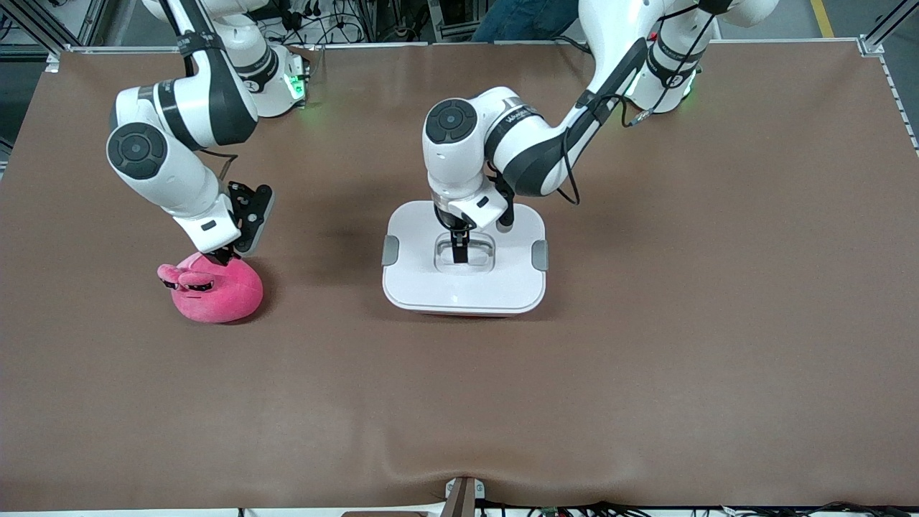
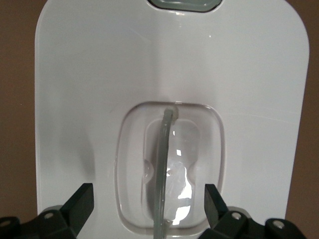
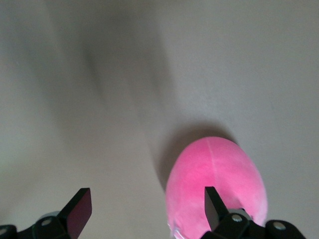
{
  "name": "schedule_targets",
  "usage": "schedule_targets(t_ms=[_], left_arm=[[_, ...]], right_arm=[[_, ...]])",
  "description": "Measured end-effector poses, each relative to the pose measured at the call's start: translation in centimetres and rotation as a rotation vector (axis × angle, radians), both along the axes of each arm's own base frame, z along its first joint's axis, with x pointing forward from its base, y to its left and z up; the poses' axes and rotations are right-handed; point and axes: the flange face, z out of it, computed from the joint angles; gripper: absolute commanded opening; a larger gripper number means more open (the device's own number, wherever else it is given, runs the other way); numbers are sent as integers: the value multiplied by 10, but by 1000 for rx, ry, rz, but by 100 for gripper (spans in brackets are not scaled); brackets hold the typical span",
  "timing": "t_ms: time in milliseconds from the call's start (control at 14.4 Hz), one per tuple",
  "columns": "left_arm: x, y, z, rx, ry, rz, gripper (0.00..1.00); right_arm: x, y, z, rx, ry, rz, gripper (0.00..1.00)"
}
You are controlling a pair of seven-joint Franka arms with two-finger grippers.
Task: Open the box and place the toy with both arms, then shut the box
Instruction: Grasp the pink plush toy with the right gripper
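The hot-pink rounded plush toy (image 1: 215,287) with dark half-lidded eyes lies on the brown tabletop (image 1: 646,359) toward the right arm's end, roughly midway between the near and far edges. The right gripper (image 1: 224,254) hangs just over the toy's upper back. The right wrist view shows what the front view cannot: both black fingers (image 3: 79,209) spread wide, with the toy (image 3: 217,184) sitting off toward one finger rather than centred in the gap, and contact cannot be confirmed.

At about the same depth, near the table's centre, stands the rounded-rectangular box with a white lid (image 1: 465,257), closed, with a grey clip (image 1: 390,250) on each short side. The left gripper (image 1: 459,248) is lowered into the lid's clear recessed handle (image 1: 464,253). The left wrist view shows its fingers (image 2: 79,201) apart, straddling the clear handle bar (image 2: 163,169) without touching it; the front view hides this spacing.

The left arm (image 1: 531,143) crosses above the box's farther edge, covering part of the lid. The green-lit arm bases (image 1: 294,86) stand along the far edge.
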Motion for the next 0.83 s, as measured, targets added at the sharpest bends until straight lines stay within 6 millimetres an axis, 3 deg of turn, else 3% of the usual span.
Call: schedule_targets(t_ms=[139, 485, 762, 832], left_arm=[[-1, -1, 0, 5, -8, -6, 83], [5, 3, 1, 13, -24, -5, 75], [8, 5, 1, 15, -27, -1, 65], [8, 5, 1, 18, -30, -3, 65]], right_arm=[[9, -22, -3, 10, -17, 61, 100], [38, -83, -38, 30, -36, 220, 100], [51, -87, -50, 32, -46, 256, 100], [52, -89, -54, 33, -41, 260, 95]])
